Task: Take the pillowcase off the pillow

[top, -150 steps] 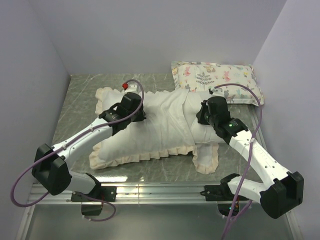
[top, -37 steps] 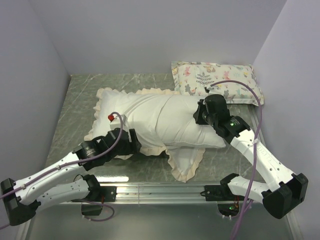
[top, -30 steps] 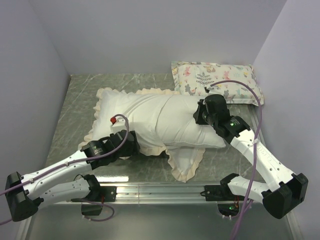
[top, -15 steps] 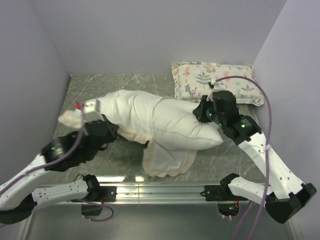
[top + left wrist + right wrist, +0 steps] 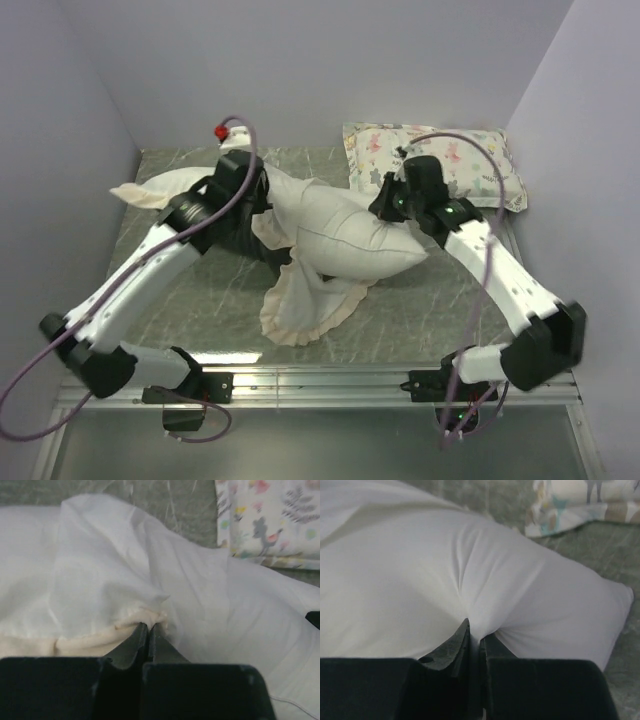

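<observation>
Shows left gripper (image 5: 148,627) clamped on cream-frilled, white-lined fabric pillowcase (image 5: 300,305) near bench centre, right gripper (image 5: 475,630) pinching plump white rectangular pillow (image 5: 545,605).

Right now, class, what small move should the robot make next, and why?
Probably draw the left claw leftward: it pinches the pillowcase by its frill, the right claw pinches the pillow, and the case is not yet clear of it.

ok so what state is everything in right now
pillowcase: partly pulled off, bunched, white lining showing
pillow: right end bare, left end still in the pillowcase
left gripper: shut on the pillowcase edge
right gripper: shut on the pillow
animal-print pillow: lying flat at the back right
</observation>
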Tool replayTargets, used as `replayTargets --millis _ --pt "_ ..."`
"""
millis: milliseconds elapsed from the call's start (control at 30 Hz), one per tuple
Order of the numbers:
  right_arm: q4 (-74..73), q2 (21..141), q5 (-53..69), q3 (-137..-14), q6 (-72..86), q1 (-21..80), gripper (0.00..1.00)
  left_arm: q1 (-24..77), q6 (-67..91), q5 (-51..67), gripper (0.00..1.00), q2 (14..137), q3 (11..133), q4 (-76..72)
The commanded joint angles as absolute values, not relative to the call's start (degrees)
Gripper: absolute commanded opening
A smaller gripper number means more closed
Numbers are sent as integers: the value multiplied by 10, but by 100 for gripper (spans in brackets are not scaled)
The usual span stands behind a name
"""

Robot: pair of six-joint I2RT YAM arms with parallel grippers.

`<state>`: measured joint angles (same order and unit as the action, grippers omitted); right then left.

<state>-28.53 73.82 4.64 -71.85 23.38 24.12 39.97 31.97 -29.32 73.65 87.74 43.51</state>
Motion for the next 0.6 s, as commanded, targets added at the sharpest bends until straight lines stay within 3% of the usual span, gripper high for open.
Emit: replayTargets --millis 0,133,167,267,367,567 --pt "-213 813 100 -701 243 216 2 347 305 -159 0 793 872 331" --pt "-210 827 75 -715 232 217 42 340 311 -138 0 828 869 303" --pt "-210 816 52 -718 226 216 58 334 315 -135 0 838 873 304" --pt "-227 764 21 -747 214 216 75 330 314 -130 0 859 890 308" --pt "-241 709 -21 -781 201 215 84 325 317 -126 1 884 907 316" --pt "-253 599 -15 -795 178 250 87 317 321 -113 0 946 947 324"
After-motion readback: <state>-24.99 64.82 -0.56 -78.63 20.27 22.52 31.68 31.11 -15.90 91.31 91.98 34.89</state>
